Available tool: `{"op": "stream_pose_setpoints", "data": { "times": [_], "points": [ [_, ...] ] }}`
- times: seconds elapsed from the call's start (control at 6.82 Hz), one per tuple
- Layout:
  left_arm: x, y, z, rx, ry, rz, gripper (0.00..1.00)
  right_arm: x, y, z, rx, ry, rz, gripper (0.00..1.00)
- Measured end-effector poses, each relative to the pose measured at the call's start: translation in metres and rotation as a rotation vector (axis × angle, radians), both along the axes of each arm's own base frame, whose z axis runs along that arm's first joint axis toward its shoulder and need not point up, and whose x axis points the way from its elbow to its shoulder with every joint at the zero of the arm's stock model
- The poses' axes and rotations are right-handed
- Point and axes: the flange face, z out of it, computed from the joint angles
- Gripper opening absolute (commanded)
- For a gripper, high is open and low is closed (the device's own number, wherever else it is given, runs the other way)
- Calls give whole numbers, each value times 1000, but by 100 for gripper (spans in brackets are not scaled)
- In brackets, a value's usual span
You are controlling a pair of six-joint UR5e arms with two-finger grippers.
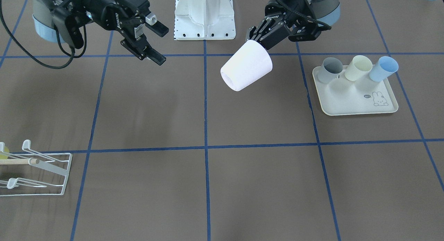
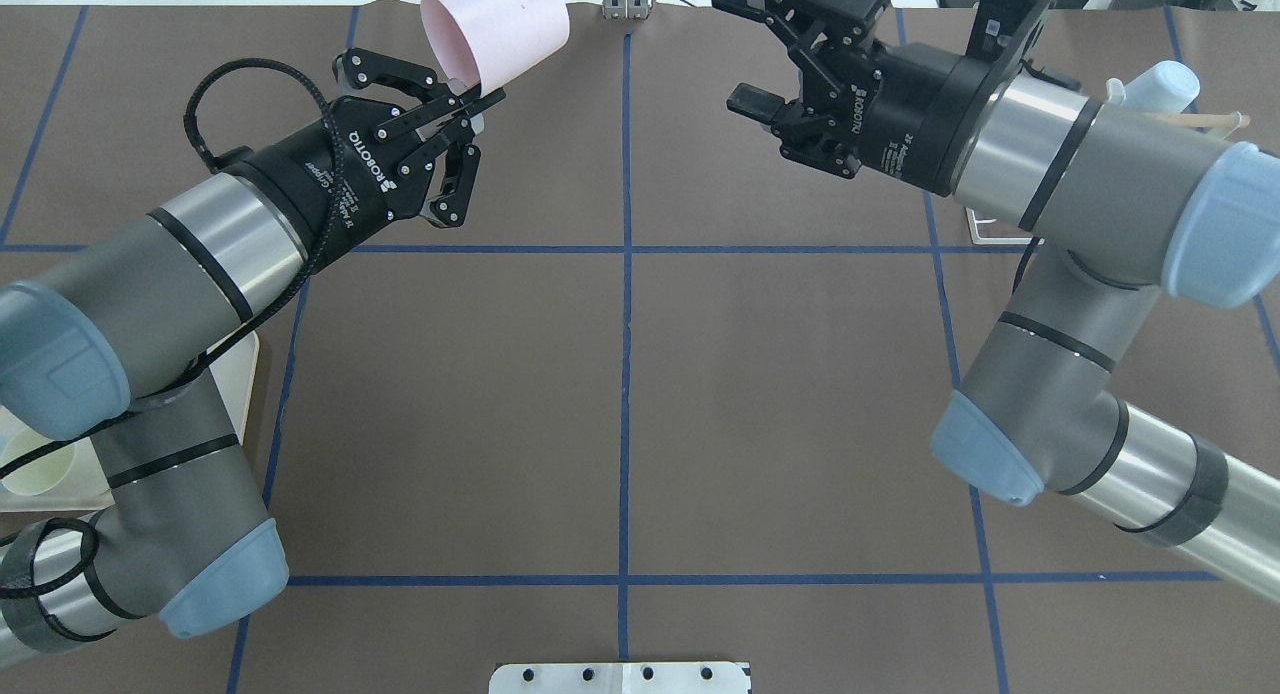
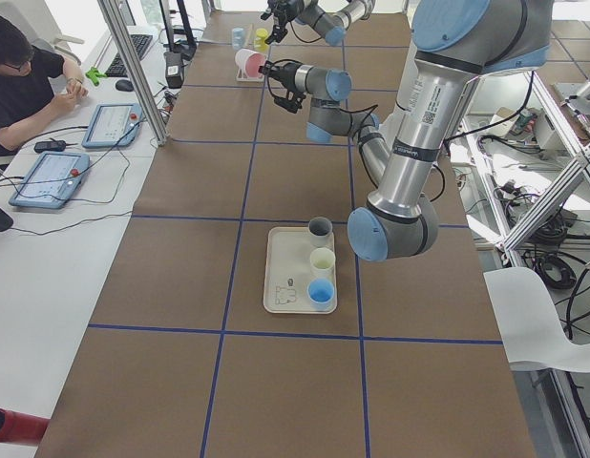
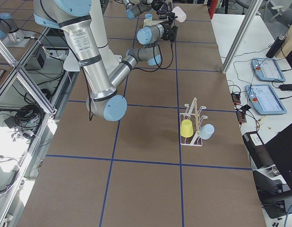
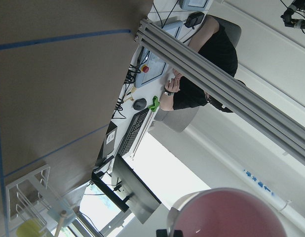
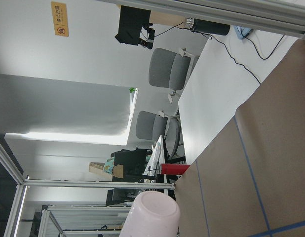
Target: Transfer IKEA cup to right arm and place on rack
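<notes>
A pale pink IKEA cup (image 1: 246,70) hangs tilted above the table, its rim wall pinched by my left gripper (image 1: 255,40), which is shut on it. Overhead, the cup (image 2: 497,29) sits at the far middle with the left gripper (image 2: 482,96) at its open end. My right gripper (image 1: 161,46) is open and holds nothing, a gap away from the cup; overhead the right gripper (image 2: 741,49) faces the cup. The right wrist view shows the cup (image 6: 150,213) base-first. The white wire rack (image 1: 34,171) stands on my right side; the exterior right view shows the rack (image 4: 193,127).
A cream tray (image 1: 357,107) on my left side carries a grey cup (image 1: 329,70), a cream cup (image 1: 358,68) and a blue cup (image 1: 383,68). The rack holds a yellow cup (image 4: 186,128) and a light blue cup (image 4: 206,131). A person (image 3: 23,76) sits at a side desk.
</notes>
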Motion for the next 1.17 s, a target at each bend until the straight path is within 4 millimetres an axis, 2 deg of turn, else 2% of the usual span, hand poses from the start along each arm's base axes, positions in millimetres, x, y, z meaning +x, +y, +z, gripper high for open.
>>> {"op": "stream_pose_setpoints", "data": {
  "times": [0.29,0.44,0.88,1.17],
  "points": [
    [18,1,13,-32,83,-1,0,-23,4,-1,-3,-24,5,100],
    [31,9,13,-23,81,15,0,-33,0,0,-4,-15,7,100],
    [59,31,-7,26,64,50,0,-57,-15,1,-11,17,39,100],
    [68,39,-13,31,68,64,0,-61,-16,2,-14,21,43,100]
  ]
}}
